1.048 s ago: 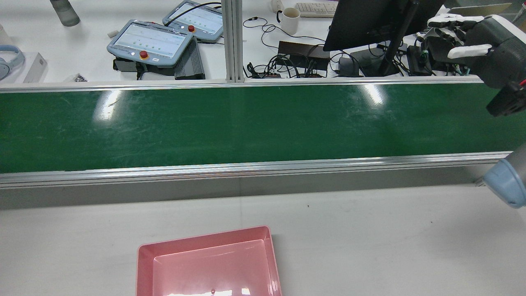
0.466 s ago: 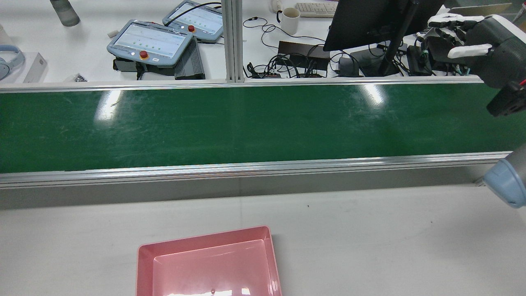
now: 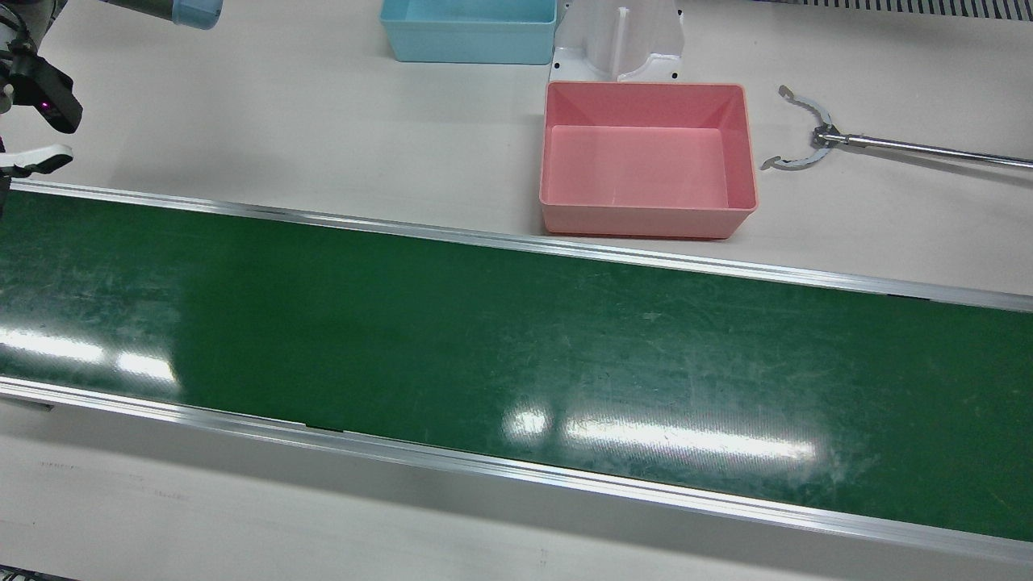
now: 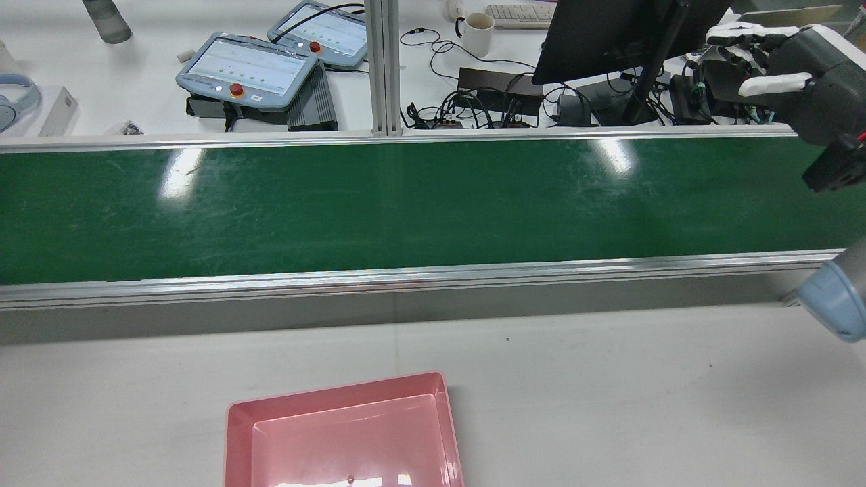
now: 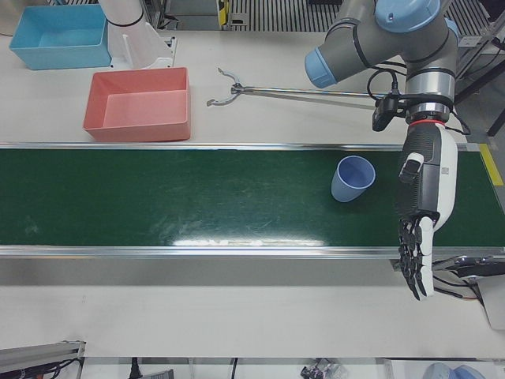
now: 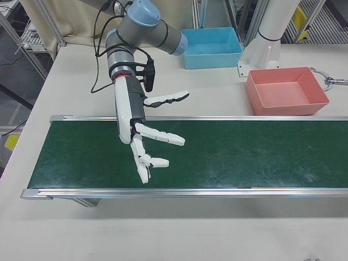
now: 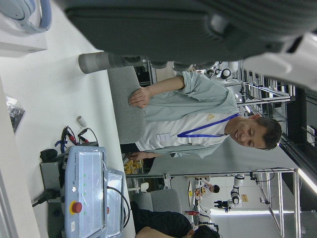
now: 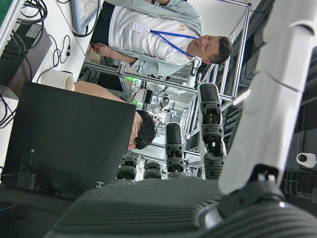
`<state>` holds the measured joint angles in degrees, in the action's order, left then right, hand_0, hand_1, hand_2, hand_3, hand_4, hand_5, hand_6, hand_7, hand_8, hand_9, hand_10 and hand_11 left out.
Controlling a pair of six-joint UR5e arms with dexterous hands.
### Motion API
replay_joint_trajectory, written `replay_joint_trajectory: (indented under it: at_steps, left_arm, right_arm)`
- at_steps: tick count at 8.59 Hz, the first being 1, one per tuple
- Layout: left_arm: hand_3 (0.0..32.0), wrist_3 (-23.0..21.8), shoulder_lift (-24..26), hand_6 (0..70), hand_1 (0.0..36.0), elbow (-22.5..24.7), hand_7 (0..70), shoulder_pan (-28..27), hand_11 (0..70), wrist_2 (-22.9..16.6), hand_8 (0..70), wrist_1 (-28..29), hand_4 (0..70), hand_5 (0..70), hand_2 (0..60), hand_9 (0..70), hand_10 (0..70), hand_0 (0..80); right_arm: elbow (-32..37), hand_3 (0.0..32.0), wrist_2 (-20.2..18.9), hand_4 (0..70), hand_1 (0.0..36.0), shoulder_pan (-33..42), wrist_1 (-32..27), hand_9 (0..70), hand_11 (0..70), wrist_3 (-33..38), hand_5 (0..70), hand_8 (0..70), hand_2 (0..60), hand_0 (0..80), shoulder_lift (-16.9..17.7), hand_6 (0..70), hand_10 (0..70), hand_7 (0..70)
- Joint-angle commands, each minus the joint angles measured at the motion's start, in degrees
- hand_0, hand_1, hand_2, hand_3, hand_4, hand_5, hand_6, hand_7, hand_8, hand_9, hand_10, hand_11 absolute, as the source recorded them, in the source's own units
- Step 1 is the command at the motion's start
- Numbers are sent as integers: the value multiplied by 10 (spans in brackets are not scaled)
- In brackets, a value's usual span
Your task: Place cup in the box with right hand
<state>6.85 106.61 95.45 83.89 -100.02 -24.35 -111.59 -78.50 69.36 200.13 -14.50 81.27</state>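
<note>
This is a robotics lab or test station. A long green conveyor belt (image 3: 516, 355) in aluminium rails runs across a white bench (image 3: 282, 105). Behind it, teach pendants (image 4: 247, 67) with red stop buttons, a monitor (image 4: 602, 37), a keyboard (image 4: 521, 13) and tangled cables (image 4: 473, 105) crowd a desk. A man wearing a lanyard stands nearby among aluminium-frame racks.

Beyond the dark hand (image 7: 198, 29), a standing person (image 7: 193, 116) faces a white desk (image 7: 44, 99) bearing teach pendants (image 7: 84, 191).
</note>
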Motion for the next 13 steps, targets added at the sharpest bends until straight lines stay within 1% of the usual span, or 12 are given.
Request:
replay_joint_trajectory:
  at_steps: [1, 4, 6, 7, 10, 13]
  left_arm:
    - [0, 0, 0, 0, 0, 0, 0, 0, 0, 0, 0, 0, 0, 0, 0, 0, 0, 0]
    - [0, 0, 0, 0, 0, 0, 0, 0, 0, 0, 0, 0, 0, 0, 0, 0, 0, 0]
    - [0, -1, 0, 0, 0, 0, 0, 0, 0, 0, 0, 0, 0, 0, 0, 0, 0, 0]
    - [0, -1, 0, 0, 0, 0, 0, 0, 0, 0, 0, 0, 0, 0, 0, 0, 0, 0]
    - [0, 0, 0, 0, 0, 0, 0, 0, 0, 0, 0, 0, 0, 0, 0, 0, 0, 0]
    - [0, 0, 0, 0, 0, 0, 0, 0, 0, 0, 0, 0, 0, 0, 0, 0, 0, 0]
  right_arm:
    - [-3, 0, -1, 340, 123, 0, 0, 85, 106, 0, 53, 16, 0, 557, 1, 89, 61, 385]
    - [-2, 0, 0, 332, 124, 1, 0, 82, 104, 0, 54, 14, 0, 557, 1, 87, 60, 381]
    - [-1, 0, 0, 342, 124, 0, 0, 87, 106, 0, 53, 16, 0, 558, 0, 91, 62, 396]
    - [0, 0, 0, 341, 124, 0, 0, 86, 107, 0, 54, 17, 0, 557, -1, 89, 62, 388]
    - [0, 0, -1, 349, 124, -1, 0, 95, 111, 0, 54, 21, 0, 557, -1, 94, 65, 410]
    - [-1, 0, -1, 348, 124, -1, 0, 92, 107, 0, 53, 18, 0, 558, 0, 94, 62, 413]
